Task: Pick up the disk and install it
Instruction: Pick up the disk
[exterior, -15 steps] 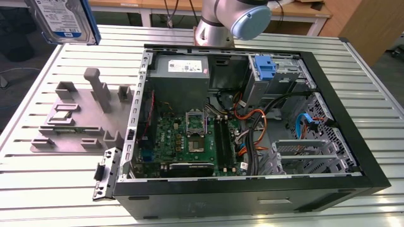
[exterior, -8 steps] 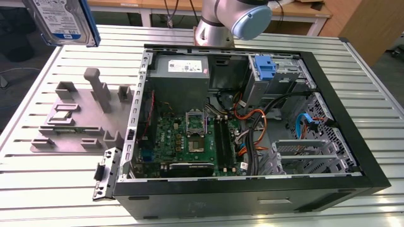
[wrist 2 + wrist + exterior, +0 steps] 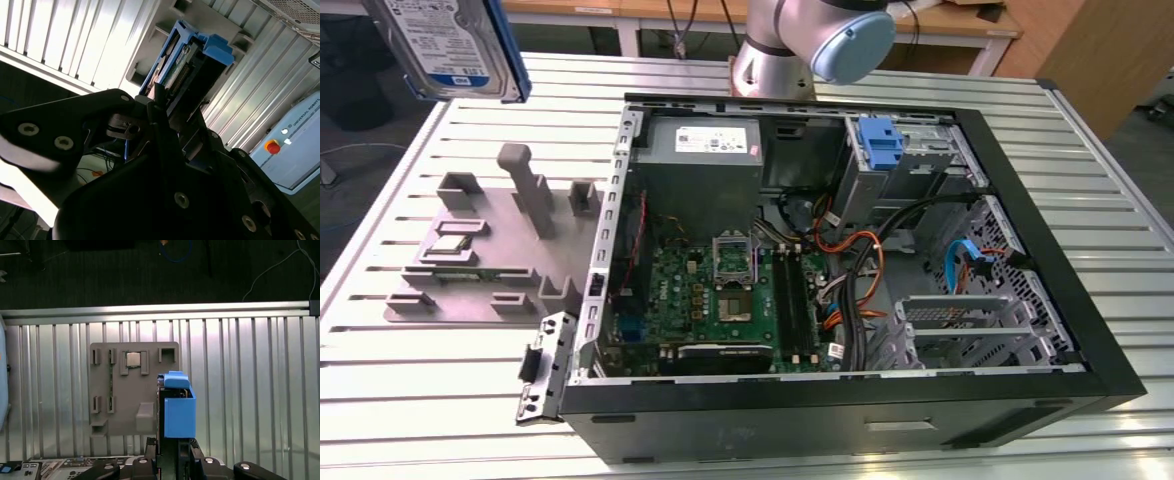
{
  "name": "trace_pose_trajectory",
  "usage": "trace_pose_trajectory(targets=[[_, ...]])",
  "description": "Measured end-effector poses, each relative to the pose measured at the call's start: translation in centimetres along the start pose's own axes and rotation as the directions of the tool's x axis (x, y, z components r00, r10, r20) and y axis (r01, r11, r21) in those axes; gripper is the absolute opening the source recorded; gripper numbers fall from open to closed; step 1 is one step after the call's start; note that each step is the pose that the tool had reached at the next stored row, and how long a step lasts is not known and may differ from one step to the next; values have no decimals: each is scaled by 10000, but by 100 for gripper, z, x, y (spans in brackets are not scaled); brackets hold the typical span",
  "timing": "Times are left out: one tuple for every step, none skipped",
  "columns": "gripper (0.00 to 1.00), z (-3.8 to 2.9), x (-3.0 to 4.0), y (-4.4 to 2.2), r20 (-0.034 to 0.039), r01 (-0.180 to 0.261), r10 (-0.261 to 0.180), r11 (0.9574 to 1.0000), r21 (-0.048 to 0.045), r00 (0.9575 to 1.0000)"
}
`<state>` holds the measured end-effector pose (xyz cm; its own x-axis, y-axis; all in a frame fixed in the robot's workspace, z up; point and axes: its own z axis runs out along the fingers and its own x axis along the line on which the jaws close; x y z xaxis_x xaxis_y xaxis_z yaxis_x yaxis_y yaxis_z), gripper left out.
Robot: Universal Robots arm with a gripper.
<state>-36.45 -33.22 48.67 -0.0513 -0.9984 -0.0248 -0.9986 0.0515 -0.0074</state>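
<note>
Tool [image 3: 173,446] clamps one disk [image 3: 179,412] — over one grey fixture plate [image 3: 130,390].

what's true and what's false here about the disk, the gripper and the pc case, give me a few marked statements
1. The gripper is shut on the disk. True.
2. The disk already sits in the computer case. False: it is held in the air, outside the case.
3. The case lies open with its motherboard exposed. True.
4. The grey fixture plate lies inside the case. False: it lies on the slatted table, beside the case on the exterior view's left.
</note>
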Motion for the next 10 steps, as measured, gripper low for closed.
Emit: trace_pose_trajectory(targets=[[35, -12, 0, 0, 0, 1, -1, 10000, 0, 10000], [35, -25, 0, 0, 0, 1, -1, 10000, 0, 10000], [35, -37, 0, -1, 0, 2, -2, 10000, 0, 10000], [35, -49, -1, -1, 0, 1, -1, 10000, 1, 10000], [35, -58, -1, -1, 2, 1, -1, 10000, 0, 10000], [35, -62, -1, -1, 4, 1, -1, 10000, 0, 10000], [35, -61, -1, -1, 4, 1, -1, 10000, 1, 10000], [35, -61, -1, -1, 6, 1, -1, 10000, 2, 10000], [35, -62, -1, -1, 5, 1, -1, 10000, 1, 10000], [35, -62, -1, -1, 5, 1, -1, 10000, 1, 10000]])
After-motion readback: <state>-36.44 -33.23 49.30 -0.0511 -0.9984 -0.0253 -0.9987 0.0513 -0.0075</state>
